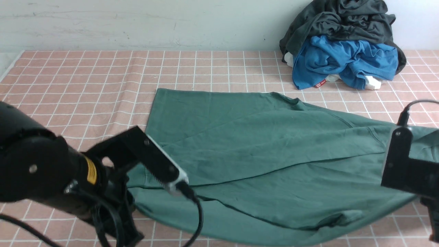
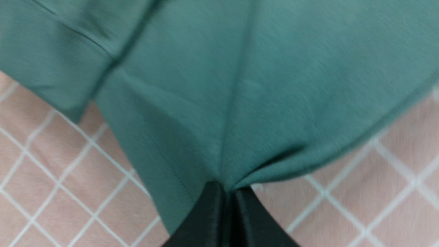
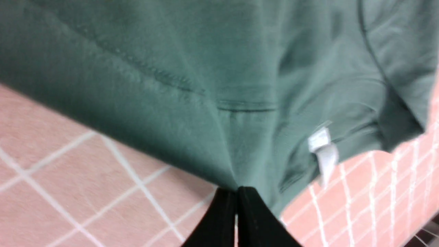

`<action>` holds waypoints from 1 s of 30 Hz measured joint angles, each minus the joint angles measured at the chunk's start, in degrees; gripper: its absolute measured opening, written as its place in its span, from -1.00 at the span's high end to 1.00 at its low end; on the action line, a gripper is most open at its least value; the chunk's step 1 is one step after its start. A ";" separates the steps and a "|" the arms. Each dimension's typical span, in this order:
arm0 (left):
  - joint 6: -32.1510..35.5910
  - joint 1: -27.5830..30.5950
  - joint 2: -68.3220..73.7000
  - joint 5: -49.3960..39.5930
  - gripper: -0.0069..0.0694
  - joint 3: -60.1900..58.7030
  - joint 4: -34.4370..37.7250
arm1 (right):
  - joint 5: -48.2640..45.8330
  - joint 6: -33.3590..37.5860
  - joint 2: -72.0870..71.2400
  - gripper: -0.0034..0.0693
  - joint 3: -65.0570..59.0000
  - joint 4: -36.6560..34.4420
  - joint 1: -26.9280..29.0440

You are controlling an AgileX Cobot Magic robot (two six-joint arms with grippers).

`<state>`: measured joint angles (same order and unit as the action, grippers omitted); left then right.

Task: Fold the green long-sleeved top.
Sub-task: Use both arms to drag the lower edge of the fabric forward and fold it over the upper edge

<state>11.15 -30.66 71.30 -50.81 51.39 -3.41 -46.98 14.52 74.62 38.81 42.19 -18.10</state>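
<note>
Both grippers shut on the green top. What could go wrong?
Left gripper and right gripper each hold only a thin pinch of the green top; it may slip mid-fold. The top lies creased, so wrinkles may get folded in. The clothes pile sits near its far edge and could snag.

The top (image 1: 260,144) is matt green cloth — finely knit. The tablecloth (image 1: 85,85) looks matt too; the left gripper (image 2: 229,190) and right gripper (image 3: 236,192) are smooth black plastic.
</note>
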 joint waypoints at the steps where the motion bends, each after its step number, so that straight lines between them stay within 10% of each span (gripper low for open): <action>1: -2.42 1.26 0.59 0.00 0.79 2.57 0.00 | 0.06 -0.12 -0.13 0.93 1.52 1.01 0.66; 18: -4.15 19.33 48.87 4.74 0.76 56.95 -0.23 | 24.16 -10.37 35.95 0.92 37.82 4.37 13.57; 30: -8.85 21.08 72.77 -13.43 -0.27 92.26 -4.84 | 2.66 -29.37 43.09 0.28 54.57 2.52 12.83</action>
<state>2.30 -9.58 144.07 -64.23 143.66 -8.25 -44.32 -14.85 117.71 93.38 44.71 -5.28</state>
